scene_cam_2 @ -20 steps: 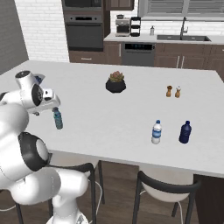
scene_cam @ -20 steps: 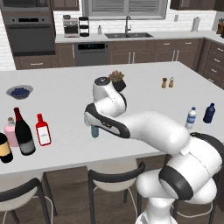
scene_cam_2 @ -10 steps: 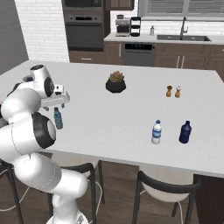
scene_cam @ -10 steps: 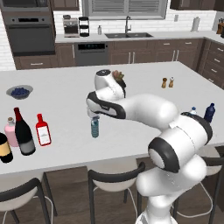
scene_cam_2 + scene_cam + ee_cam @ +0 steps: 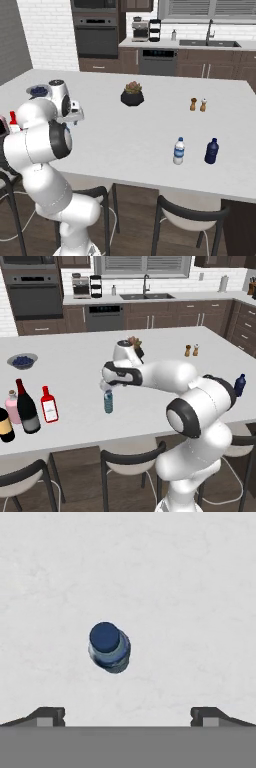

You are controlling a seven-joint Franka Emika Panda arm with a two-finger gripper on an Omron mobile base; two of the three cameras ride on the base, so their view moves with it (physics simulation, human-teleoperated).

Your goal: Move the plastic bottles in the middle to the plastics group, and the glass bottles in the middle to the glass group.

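Small blue water bottle [image 5: 108, 401] upright on the white counter [image 5: 165, 351], gripper [image 5: 127, 714] just above its cap, jaws spread wide and empty, wine bottle [image 5: 26, 407] well left of it

1. A large white kitchen island [image 5: 80, 366] carries everything; its top is pale and faintly marbled.
2. A small light-blue water bottle [image 5: 108, 401] stands upright near the front middle, apart from the rest.
3. At the left front edge stand a tall dark wine bottle [image 5: 26, 408], a flat red bottle [image 5: 49, 405], a pink flask [image 5: 12, 407] and a dark bottle with a yellowish label [image 5: 5, 425], close together.
4. A bowl of dark berries [image 5: 22, 360] sits further back on the left.
5. A dark pot with a plant [image 5: 132, 94] rests mid-island.
6. Two small shakers [image 5: 198, 104] stand side by side toward the right.
7. A clear water bottle [image 5: 178, 151] and a navy bottle [image 5: 212, 151] stand near each other at the right front.
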